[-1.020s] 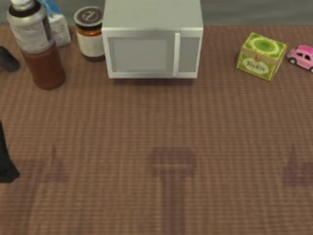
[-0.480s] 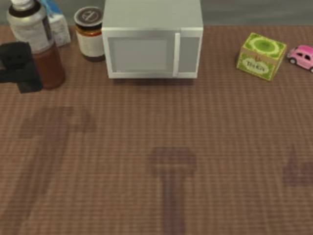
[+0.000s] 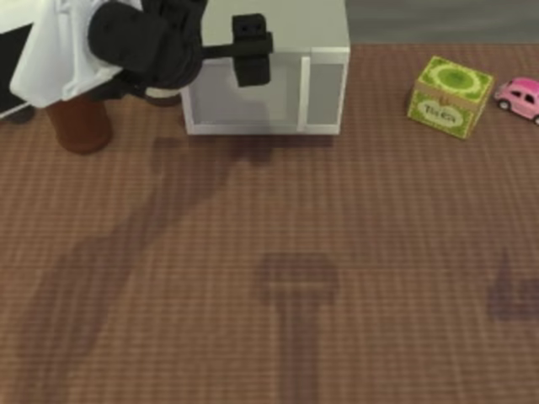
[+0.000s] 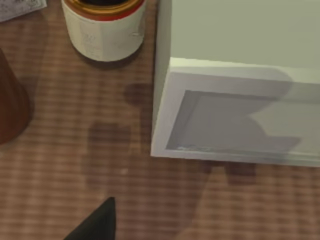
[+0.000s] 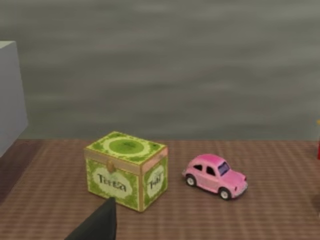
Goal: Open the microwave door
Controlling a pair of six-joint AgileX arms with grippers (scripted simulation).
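microwave door shut, facing front, left hand above

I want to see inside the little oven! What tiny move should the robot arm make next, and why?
Probably slide the left gripper toward the table's right, to the handle bar. The microwave door looks shut, and the gripper hangs over the window, short of that bar.

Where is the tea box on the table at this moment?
In the top view the tea box stands at the far right of the table, between the microwave and the pink toy car, touching neither.
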